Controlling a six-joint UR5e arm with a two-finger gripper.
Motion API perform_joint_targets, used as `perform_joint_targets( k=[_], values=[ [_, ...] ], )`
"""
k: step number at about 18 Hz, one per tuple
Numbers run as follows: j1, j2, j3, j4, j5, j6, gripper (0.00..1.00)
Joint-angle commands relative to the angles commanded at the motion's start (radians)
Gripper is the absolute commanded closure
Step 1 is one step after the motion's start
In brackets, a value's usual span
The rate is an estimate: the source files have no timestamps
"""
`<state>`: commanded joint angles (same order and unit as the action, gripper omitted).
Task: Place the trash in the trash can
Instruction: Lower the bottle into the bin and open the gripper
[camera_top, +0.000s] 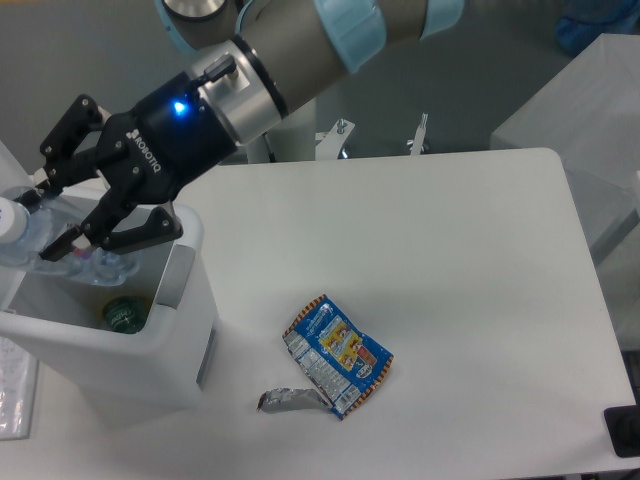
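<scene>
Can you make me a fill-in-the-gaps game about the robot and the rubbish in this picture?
1. The robot's hand holds a crushed clear plastic ____.
2. The hand is above the large ____ rectangular plastic bin.
3. The crumpled blue snack wrapper lies on the white ____.
4. A round ____ thing lies inside the bin.

Missing words: bottle, white, table, green
</scene>
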<state>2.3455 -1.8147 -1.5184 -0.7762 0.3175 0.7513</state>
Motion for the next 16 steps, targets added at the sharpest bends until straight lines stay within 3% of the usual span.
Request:
perform_joint_targets(
  k=[9, 12, 13, 15, 16],
  values=[
    [-0.012, 0.006, -0.126, 0.002, 0.005, 0.124, 0.49],
    [-0.012, 0.009, -0.167, 0.002, 0.005, 0.158, 0.38],
    [-0.014, 0.012, -0.183, 0.003, 0.009, 0.177, 0.30],
    [-0.012, 0.018, -0.209, 0.002, 0.038, 0.209, 0.27],
    [-0.012, 0.018, -0.210, 0.002, 0.047, 0.212, 0.20]
  ],
)
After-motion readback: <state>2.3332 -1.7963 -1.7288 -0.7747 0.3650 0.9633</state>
